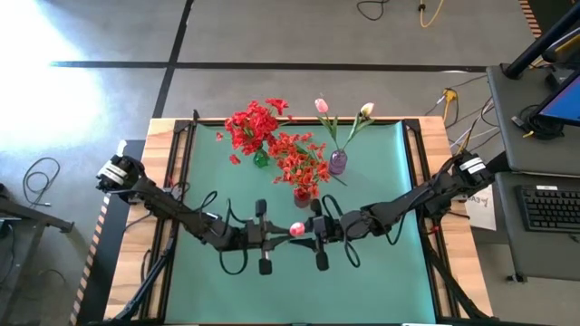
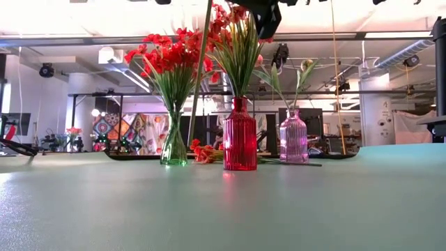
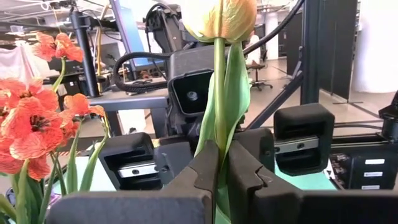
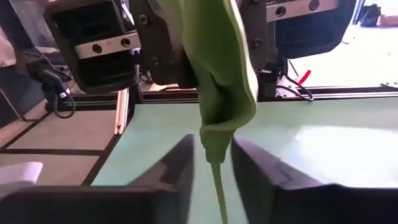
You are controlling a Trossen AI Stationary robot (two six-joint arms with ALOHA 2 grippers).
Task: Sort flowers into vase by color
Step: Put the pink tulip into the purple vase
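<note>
Tulip (image 1: 296, 230), pink-budded with a green stem and leaf, sits between the two grippers near the centre of the green mat (image 1: 381, 281), at roughly 6 o'clock from the vase group. The left gripper (image 1: 269, 234) is clamped on the tulip stem: in the left wrist view its two dark fingers (image 3: 205, 171) are pressed together around the stem and leaf (image 3: 219, 124), with the bud (image 3: 217, 17) standing upright above them. The right gripper (image 1: 319, 228) faces the left one from the 3 o'clock side. In the right wrist view its fingers (image 4: 177, 163) stand slightly apart on either side of the hanging stem and leaf (image 4: 217, 118); contact with the stem cannot be confirmed.

Three vases stand toward the 12 o'clock half of the mat. The green glass vase (image 2: 173, 148) holds red flowers (image 1: 256, 124). The red ribbed vase (image 2: 240, 136) holds orange-red flowers (image 1: 302, 158). The purple vase (image 1: 337, 162) holds two tulips, one pink (image 1: 321, 106) and one pale (image 1: 366, 110). In the low view, a loose red blossom (image 2: 203, 153) lies on the mat between the green and red vases, behind them.

Both arms reach in from the outer table edges, left from 9 o'clock, right from 3 o'clock.
</note>
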